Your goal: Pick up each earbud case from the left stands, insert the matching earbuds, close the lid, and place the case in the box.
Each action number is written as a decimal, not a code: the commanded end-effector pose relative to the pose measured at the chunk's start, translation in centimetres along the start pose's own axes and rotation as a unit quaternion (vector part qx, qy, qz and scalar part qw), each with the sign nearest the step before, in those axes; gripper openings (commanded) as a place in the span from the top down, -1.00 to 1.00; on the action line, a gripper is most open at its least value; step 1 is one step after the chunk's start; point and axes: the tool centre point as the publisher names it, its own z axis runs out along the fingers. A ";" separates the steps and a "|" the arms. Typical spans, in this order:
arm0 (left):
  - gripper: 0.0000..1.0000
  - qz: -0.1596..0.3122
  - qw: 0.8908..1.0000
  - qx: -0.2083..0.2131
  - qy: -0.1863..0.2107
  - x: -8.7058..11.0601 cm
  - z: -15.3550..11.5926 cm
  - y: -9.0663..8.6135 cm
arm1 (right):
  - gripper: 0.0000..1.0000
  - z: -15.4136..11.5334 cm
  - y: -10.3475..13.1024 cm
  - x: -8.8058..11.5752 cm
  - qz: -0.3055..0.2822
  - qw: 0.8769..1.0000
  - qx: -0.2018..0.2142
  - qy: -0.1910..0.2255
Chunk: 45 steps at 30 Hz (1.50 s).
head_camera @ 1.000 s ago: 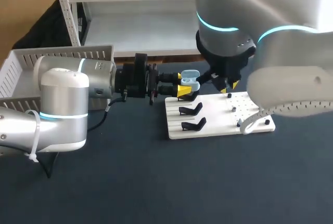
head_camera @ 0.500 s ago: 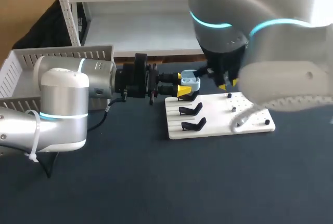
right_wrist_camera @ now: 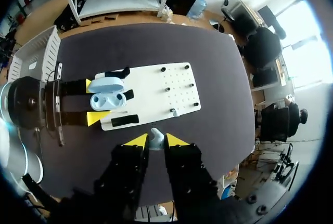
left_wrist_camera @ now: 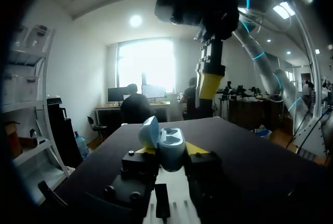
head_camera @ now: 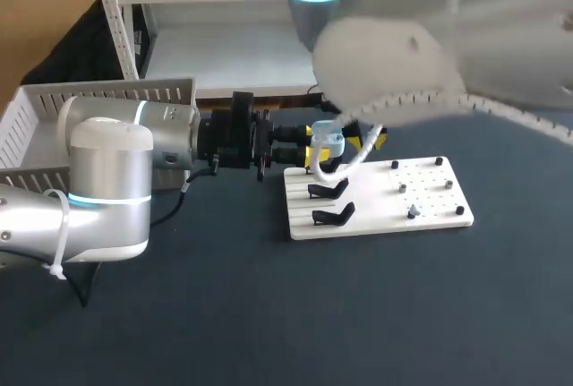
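Clearly the earbud case [right_wrist_camera: 106, 95] is held for loading: it sits in the air over the stand end of the white board [right_wrist_camera: 156, 86], clamped by its base between the yellow tips of the left gripper [right_wrist_camera: 99, 100], which presses on it from two sides. Its lid is swung open and stands beside the base, so the two wells face upward, toward the right wrist camera looking down on them. From that view the case's long axis runs roughly along the left gripper's fingers, level with the table [head_camera: 269, 314]. The right gripper [right_wrist_camera: 156, 141] is high above the board and off to one side of the case, its fingers drawn narrow on a pale earbud [right_wrist_camera: 156, 136] whose body pokes out between the tips. I judge that this height gives room to line the earbud up over a well before it goes in. Two black stands [head_camera: 329, 189] on the board just below the case are bare. The box [head_camera: 36, 126] waits at the table's far left, behind the left arm.
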 end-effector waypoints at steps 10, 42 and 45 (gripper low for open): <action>1.00 0.001 1.000 0.001 -0.002 0.1 0.0 0.1 | 1.00 -0.2 0.4 -0.8 0.020 0.998 -0.009 0.052; 1.00 0.001 1.000 0.001 -0.002 0.1 0.0 0.1 | 1.00 -0.4 4.6 -3.5 0.062 0.994 -0.049 0.070; 1.00 0.001 1.000 0.001 -0.002 0.1 0.0 0.1 | 1.00 -0.3 4.6 -3.7 0.062 0.994 -0.046 0.074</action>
